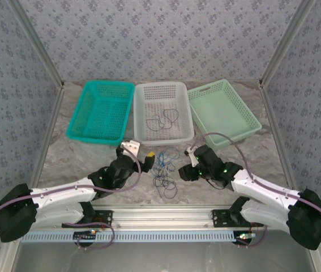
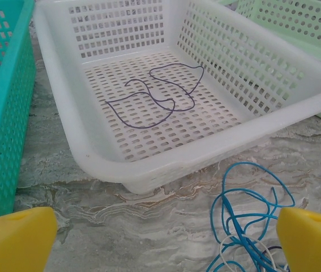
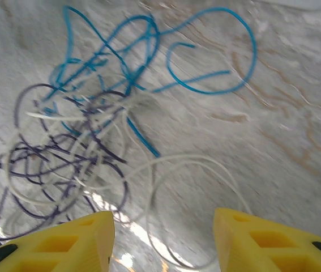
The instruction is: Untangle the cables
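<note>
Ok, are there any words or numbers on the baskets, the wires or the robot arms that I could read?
No text here can be read.
teal basket, white basket, green basket: plain plastic, no writing.
cables: no tags or print.
arm bases: any labels there are too small to read.

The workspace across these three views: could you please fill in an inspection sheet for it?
Surface: marbled tabletop.
Job's things: tangle of blue, purple and whitish cables on the tabletop between the grippers; dark purple cable in the white basket.
Clutter: teal basket and green basket flanking it.
Grippers: left gripper open, holding nothing; right gripper open over the tangle, holding nothing.
Cables: thick purple-grey arm cables running along both arms.
Surroundings: patterned walls.
</note>
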Controlling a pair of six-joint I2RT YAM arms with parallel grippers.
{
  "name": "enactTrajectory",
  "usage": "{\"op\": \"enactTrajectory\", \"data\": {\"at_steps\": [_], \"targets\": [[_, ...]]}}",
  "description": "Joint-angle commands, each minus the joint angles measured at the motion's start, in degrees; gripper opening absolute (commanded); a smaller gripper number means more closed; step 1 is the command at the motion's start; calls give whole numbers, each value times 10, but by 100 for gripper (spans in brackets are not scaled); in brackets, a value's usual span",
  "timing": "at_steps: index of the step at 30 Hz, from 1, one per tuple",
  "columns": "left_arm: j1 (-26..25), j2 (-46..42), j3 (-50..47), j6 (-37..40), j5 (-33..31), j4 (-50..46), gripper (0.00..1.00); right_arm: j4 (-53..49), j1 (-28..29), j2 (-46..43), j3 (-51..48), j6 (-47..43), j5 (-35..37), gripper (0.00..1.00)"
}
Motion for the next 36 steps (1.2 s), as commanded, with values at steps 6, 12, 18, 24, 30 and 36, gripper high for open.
{"op": "enactTrajectory", "data": {"at_steps": [6, 12, 18, 24, 30, 36], "targets": [[4, -2, 0, -17, 5, 10, 99, 134, 17, 43, -17, 26, -7, 52], [4, -9, -4, -24, 5, 11, 99, 152, 17, 105, 6, 15, -16, 45], [4, -13, -5, -24, 5, 8, 99, 163, 19, 123, 3, 19, 3, 34], [5, -10, -5, -23, 2, 11, 99, 191, 19, 113, -11, 14, 21, 20], [4, -11, -2, -22, 2, 6, 100, 146, 19, 89, 4, 2, 13, 0], [4, -16, 4, -10, 10, 1, 99, -26, 14, -40, 44, -18, 16, 0]]}}
